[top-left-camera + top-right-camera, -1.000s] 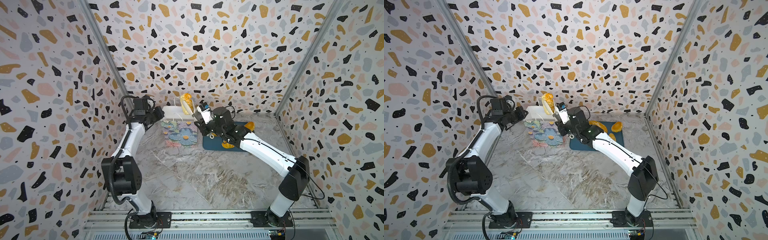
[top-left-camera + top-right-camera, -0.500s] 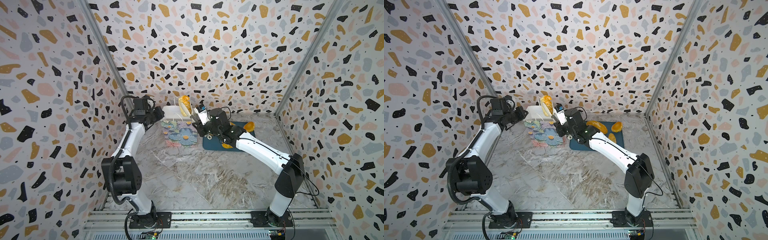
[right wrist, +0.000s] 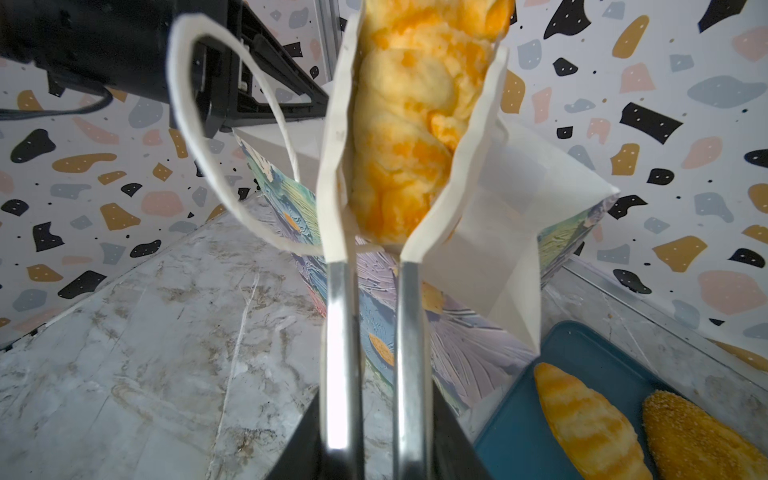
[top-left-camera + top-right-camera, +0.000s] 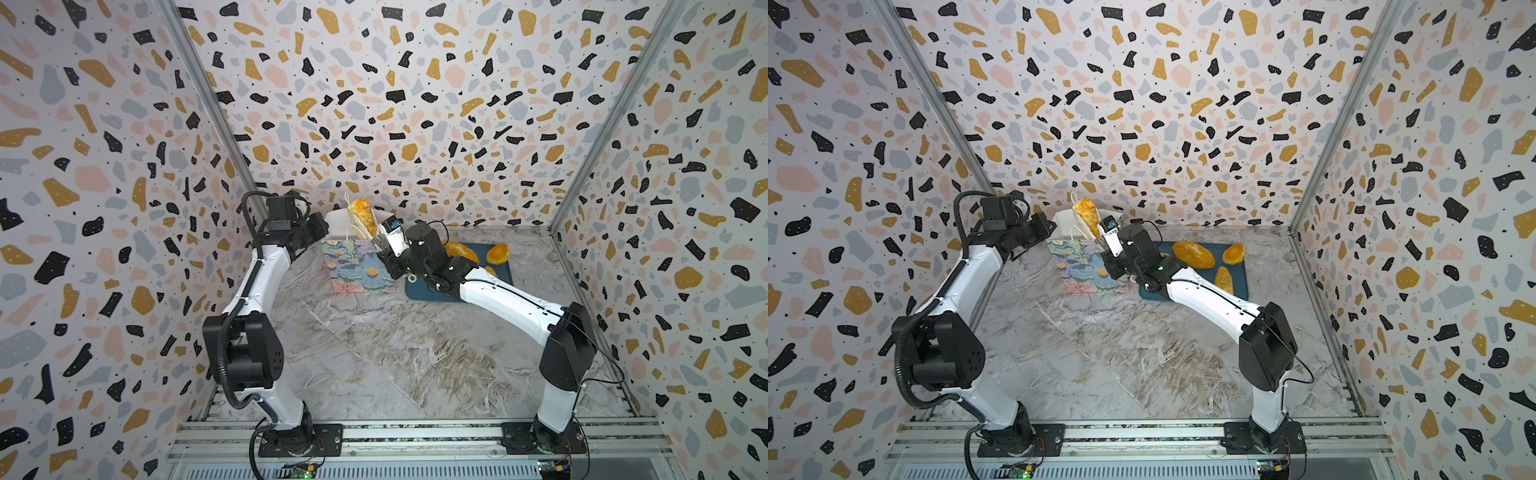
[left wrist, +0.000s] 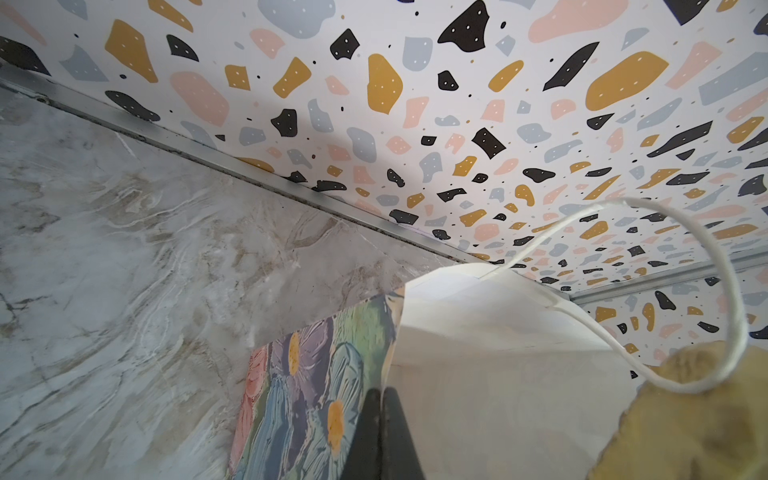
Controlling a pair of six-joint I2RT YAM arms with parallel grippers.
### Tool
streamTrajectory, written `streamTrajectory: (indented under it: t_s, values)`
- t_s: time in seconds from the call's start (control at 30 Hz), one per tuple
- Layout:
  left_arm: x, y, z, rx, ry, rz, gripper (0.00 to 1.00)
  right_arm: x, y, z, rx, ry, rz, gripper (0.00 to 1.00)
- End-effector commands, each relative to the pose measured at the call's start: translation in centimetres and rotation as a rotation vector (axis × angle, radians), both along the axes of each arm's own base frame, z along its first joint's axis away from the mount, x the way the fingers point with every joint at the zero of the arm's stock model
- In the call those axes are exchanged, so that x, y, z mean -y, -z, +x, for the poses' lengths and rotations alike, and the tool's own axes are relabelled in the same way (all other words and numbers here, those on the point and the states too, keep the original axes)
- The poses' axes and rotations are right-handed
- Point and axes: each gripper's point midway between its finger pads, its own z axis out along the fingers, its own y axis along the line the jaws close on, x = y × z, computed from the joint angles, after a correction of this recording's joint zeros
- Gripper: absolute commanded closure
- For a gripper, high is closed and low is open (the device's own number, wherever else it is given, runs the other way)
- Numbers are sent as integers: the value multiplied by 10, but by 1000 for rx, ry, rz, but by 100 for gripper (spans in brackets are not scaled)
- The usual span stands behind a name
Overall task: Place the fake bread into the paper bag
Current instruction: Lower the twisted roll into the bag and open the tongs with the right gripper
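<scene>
Since the earlier frames the right arm has stretched further toward the bag. The twisted roll point(image 4: 363, 218) it carried now sits lower and further left. The left arm has not shifted.

Nearest the arm bases, the marble-patterned tabletop point(image 4: 395, 353) runs back to the bag and a tray.

On the right stands the dark-teal tray point(image 4: 1237, 286). It holds a striped croissant point(image 4: 1224, 280) at its near side. Behind that lie a speckled loaf point(image 4: 1192, 254) and a round bun point(image 4: 1232, 253). All three lie apart from one another. The right forearm crosses the tray's left part.

Just left of the tray stands the paper bag point(image 4: 357, 266), upright, its flowered face toward us and its white inside open.

The right pincer point(image 3: 424, 62) reaches up over the bag's near rim. Its white pads point(image 3: 332, 174) are opening at both flanks of the roll, so we record it as letting go of that roll. The roll stands nearly upright, with its lower end at the near rim. We cannot tell whether that end has entered the bag. One cord handle point(image 3: 178, 91) loops just beside the left pad.

The left pincer point(image 5: 380, 432) is at the bag's left side. Its dark fingers are drawn together on the edge of the bag wall, holding it.

Behind the bag is the terrazzo back wall point(image 4: 415, 124).
</scene>
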Motion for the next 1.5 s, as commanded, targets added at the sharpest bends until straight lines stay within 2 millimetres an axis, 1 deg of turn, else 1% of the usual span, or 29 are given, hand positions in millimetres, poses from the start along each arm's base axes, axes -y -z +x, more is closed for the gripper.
streamTrajectory:
  t_s: [0.0,0.3,0.7,0.87,1.03,1.13,1.3,1.47]
  values:
    - [0,-15,0,53,15,-4,100,0,-54,5,108,26,97,62]
    - [0,-15,0,54,16,-4,100,3,-52,7,109,41,92,52]
    - [1,-13,0,49,16,-7,100,3,-51,7,109,42,91,51]
    - [1,-12,1,48,17,-8,100,10,-48,12,128,80,52,50]
    - [1,-11,1,46,16,-10,100,19,-57,16,148,102,44,49]
    - [1,-11,1,46,16,-10,100,20,-62,15,155,98,54,49]
    - [0,-11,1,47,15,-6,100,20,-65,14,156,94,60,49]
    - [0,-11,1,47,12,-4,100,21,-75,10,153,89,90,49]
